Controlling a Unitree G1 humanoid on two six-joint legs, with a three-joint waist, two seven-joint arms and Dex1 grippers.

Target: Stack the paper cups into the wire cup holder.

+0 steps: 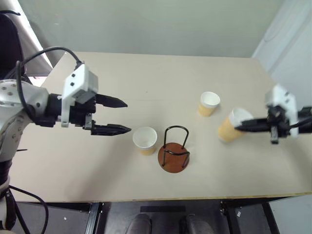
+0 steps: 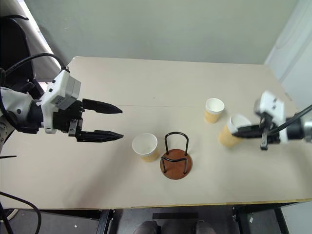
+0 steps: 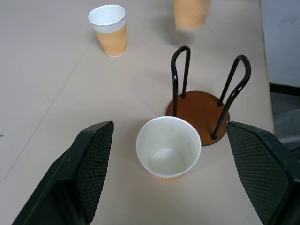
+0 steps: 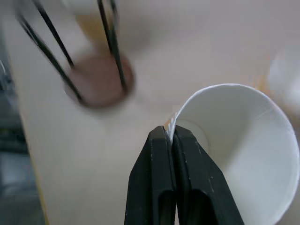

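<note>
You are pinching the rim of a tilted paper cup (image 1: 230,126) with the right gripper (image 1: 242,127), right of the wire cup holder (image 1: 174,151); level it before lowering, while the left gripper (image 1: 120,116) is idling, spread.

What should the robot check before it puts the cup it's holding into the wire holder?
1. Right end effector pinching the held cup's rim: ok.
2. Held cup upright: not ok, it tilts.
3. Wire cup holder empty and standing: ok.
4. Cup beside the holder clear of the wires: ok, close but apart.
5. Left end effector open, holding nothing: ok.
6. Far cup upright on the table: ok.
</note>
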